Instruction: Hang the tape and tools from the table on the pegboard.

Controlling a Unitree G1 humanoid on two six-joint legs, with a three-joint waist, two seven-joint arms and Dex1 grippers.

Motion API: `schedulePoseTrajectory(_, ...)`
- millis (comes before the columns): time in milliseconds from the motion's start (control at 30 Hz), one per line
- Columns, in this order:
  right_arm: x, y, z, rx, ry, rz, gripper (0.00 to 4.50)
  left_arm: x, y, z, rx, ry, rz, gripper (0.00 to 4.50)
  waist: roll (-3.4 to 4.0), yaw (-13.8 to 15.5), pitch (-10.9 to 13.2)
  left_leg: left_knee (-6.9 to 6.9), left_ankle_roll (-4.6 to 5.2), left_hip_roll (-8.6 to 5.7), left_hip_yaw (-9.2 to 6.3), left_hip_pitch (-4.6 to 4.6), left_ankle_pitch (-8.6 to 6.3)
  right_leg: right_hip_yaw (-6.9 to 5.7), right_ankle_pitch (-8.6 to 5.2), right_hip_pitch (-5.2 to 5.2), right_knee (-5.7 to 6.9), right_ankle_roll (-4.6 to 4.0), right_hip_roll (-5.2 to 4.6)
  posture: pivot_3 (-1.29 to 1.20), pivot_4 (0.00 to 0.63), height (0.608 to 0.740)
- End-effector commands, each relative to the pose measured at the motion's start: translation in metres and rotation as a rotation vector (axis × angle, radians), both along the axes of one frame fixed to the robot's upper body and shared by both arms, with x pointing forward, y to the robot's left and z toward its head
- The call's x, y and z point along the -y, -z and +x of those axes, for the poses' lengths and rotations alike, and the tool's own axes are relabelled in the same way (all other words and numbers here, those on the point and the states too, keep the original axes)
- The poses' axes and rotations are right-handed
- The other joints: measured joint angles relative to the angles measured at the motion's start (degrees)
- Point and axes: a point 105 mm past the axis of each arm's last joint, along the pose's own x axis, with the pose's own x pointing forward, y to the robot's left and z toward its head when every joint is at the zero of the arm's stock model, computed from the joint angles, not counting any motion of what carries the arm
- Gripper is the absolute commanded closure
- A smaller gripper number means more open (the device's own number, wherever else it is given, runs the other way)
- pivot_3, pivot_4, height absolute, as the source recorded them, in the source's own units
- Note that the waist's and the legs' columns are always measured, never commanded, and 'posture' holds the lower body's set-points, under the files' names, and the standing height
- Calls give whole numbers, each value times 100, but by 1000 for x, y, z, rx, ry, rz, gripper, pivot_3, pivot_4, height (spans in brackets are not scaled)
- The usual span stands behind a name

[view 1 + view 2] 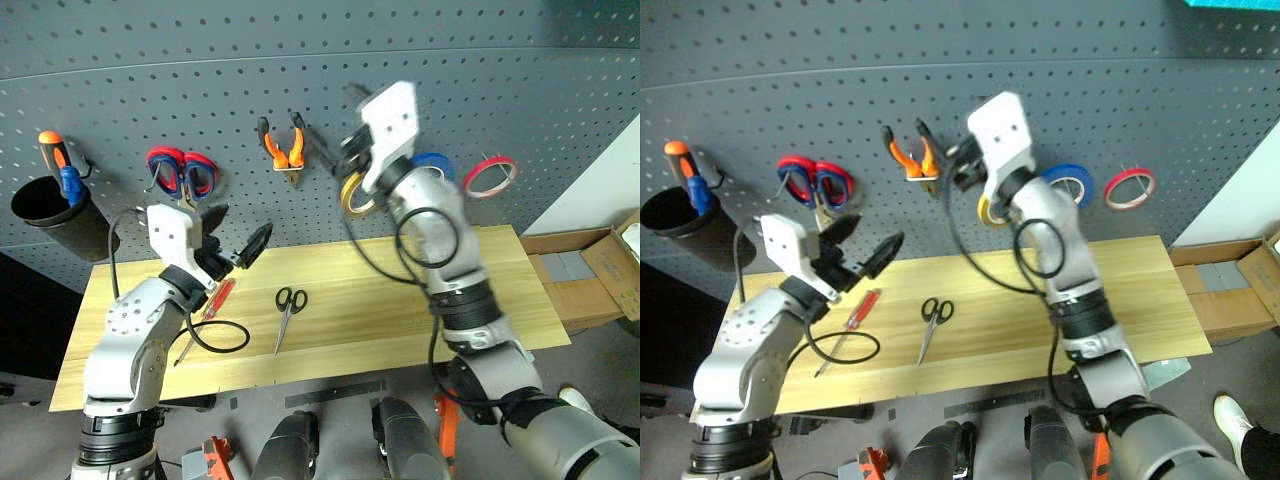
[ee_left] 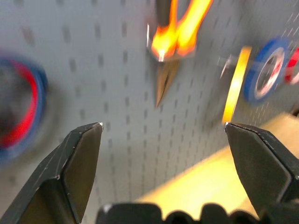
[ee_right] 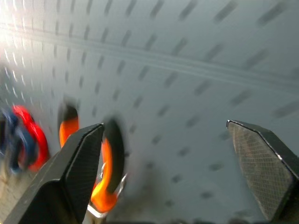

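Observation:
On the dark grey pegboard (image 1: 200,60) the orange-and-black pliers (image 1: 283,148) hang from a hook, and the thin red tape (image 1: 489,175) hangs at the far right. Black-handled scissors (image 1: 290,303) and the red-handled screwdriver (image 1: 219,298) lie on the light wooden table (image 1: 400,310). My right gripper (image 3: 163,126) is raised in front of the board, just right of the pliers (image 3: 105,177), open with nothing between its fingers. My left gripper (image 1: 235,232) hovers open and empty over the table's left part, above the screwdriver, pointing at the board.
Red-and-blue shears (image 1: 182,172) hang left of the pliers. A yellow roll (image 1: 355,195) and a blue roll (image 1: 435,165) hang behind my right arm. A black cup (image 1: 50,215) at the far left holds an orange-and-blue screwdriver (image 1: 60,165). Cardboard boxes (image 1: 600,265) stand right of the table.

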Motion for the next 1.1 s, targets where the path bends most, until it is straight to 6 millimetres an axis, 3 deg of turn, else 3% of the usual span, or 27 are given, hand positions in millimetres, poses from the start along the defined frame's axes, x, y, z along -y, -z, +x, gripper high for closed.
schedulePoseTrajectory(33,12,-14,-31,-78,-197,27,21,7,7,-6,-42,8,44,0,0,4,0,-1,0,0,1,0,0,1,0,0,-1,0,0,-94,207,740)
schedulePoseTrajectory(100,20,-1,-51,-173,-324,-49,21,8,22,-7,-127,3,57,0,0,27,0,-3,0,2,-1,0,0,0,0,0,-2,0,0,-105,209,740)
schedulePoseTrajectory(200,30,36,-83,-329,-474,-231,21,8,52,-8,-279,-33,126,0,0,95,0,-5,4,3,-1,-1,-3,-1,0,3,-7,-1,0,-119,213,740)
schedulePoseTrajectory(300,35,66,-106,-432,-529,-363,21,7,83,-12,-451,-77,186,0,0,103,1,-7,11,3,6,-3,-7,3,0,3,-14,-1,-1,-128,215,740)
schedulePoseTrajectory(367,35,73,-114,-451,-541,-392,21,10,95,-15,-523,-67,217,0,0,92,1,-6,18,4,11,-2,-11,6,0,2,-12,-1,-1,-140,222,740)
schedulePoseTrajectory(533,31,94,-121,-476,-527,-478,21,26,113,-10,-603,-59,154,0,-2,127,1,0,22,8,12,0,-13,-5,2,6,-11,-3,-3,-159,233,740)
schedulePoseTrajectory(700,27,112,-128,-498,-537,-552,21,27,133,-8,-693,-98,160,0,-4,117,2,2,18,7,18,-1,-11,-2,2,7,-15,-4,-5,-177,246,740)
schedulePoseTrajectory(1100,26,122,-135,-518,-535,-571,21,27,158,-10,-794,-111,201,0,-5,118,4,-5,22,10,6,-1,-14,-17,2,28,-59,-4,-5,-204,259,740)
